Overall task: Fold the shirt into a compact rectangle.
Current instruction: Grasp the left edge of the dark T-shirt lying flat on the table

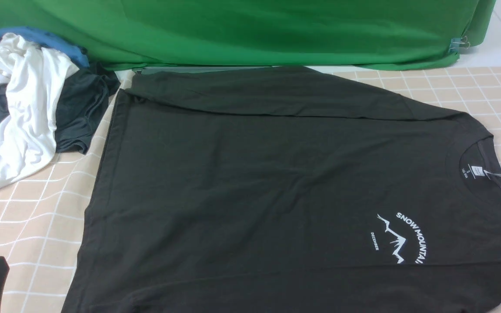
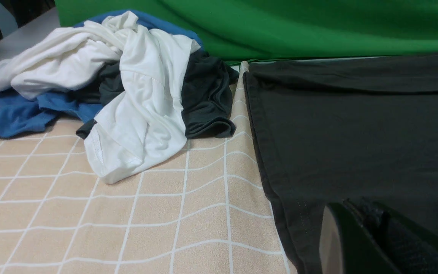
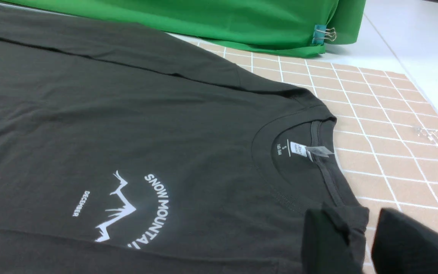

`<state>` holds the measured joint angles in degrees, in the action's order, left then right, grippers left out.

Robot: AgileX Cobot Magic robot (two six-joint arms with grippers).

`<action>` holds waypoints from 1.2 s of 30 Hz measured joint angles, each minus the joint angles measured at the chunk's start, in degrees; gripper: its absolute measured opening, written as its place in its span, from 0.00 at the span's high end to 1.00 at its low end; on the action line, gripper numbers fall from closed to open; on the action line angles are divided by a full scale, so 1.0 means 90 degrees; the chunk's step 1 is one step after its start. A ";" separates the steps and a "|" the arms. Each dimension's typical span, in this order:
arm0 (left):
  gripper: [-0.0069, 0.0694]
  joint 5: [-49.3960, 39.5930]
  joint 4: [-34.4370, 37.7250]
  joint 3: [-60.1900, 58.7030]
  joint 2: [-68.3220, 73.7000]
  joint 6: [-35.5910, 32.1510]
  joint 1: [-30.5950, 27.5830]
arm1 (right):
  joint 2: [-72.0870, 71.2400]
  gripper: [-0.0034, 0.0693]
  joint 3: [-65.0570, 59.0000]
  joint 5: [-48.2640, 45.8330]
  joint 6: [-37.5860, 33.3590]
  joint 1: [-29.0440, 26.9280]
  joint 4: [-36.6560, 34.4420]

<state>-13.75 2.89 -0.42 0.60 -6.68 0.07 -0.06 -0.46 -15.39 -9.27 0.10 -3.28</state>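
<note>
Shirt: your black-charcoal cotton shirt [image 1: 250, 182] lies spread flat on the tablecloth [image 1: 28, 217]. It is matte and softly rippled, with the hem to the left, the ribbed crew neck to the right and a straight fold ridge along the far side.
Print: a white arched "SNOW MOUNTAIN" print [image 1: 400, 237] with a jagged peak outline sits near the collar.
Label: a small white label [image 1: 476, 170] sits inside the neck.
Tablecloth: beige and suede-like, crossed by a white grid.
Left claw: your left gripper [image 2: 356, 213] hovers over the tablecloth left of the hem edge. Its dark fingers are closed.
Right claw: your right gripper [image 3: 371, 224] is at the shoulder edge beside the collar, fingers parted, with tablecloth showing between them.
Heap: a crumpled white garment [image 1: 20, 113] lies over a blue garment [image 2: 10, 114] and a dark teal-grey garment [image 1: 81, 108], far left, just beside the hem.
Backdrop: a smooth green cloth [image 1: 250, 30].
</note>
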 joint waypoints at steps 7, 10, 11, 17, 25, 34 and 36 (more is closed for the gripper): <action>0.88 0.0000 0.0000 0.0000 0.0000 0.0000 0.0000 | 0.0000 0.63 0.0000 0.0000 0.0000 0.0000 0.0000; 0.88 0.0000 0.0000 0.0000 0.0000 0.0000 0.0000 | 0.0000 0.63 0.0000 0.0000 0.0000 0.0000 0.0000; 0.88 0.0000 -0.0037 0.0000 0.0000 0.0000 0.0000 | 0.0000 0.63 0.0000 0.0000 0.0000 0.0000 0.0000; 0.88 0.0917 0.1059 0.0000 0.0000 0.0344 0.0000 | 0.0000 0.63 0.0000 0.0000 0.0000 0.0000 0.0000; 0.88 0.2567 0.2779 0.0000 0.0000 0.1079 0.0000 | 0.0000 0.62 0.0000 0.0028 0.0000 0.0000 0.0000; 0.88 0.4049 0.1496 0.0708 0.0057 0.3647 -0.0006 | 0.0000 0.62 0.0000 0.0757 0.0466 0.0000 -0.0350; 0.88 0.2762 0.0713 0.1587 0.0300 0.4354 -0.0002 | 0.0000 0.62 0.0000 0.1337 0.1164 0.0000 -0.0705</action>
<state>11.11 9.31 13.86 3.30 32.50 0.06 -0.06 -0.46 -3.36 1.20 0.10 -9.63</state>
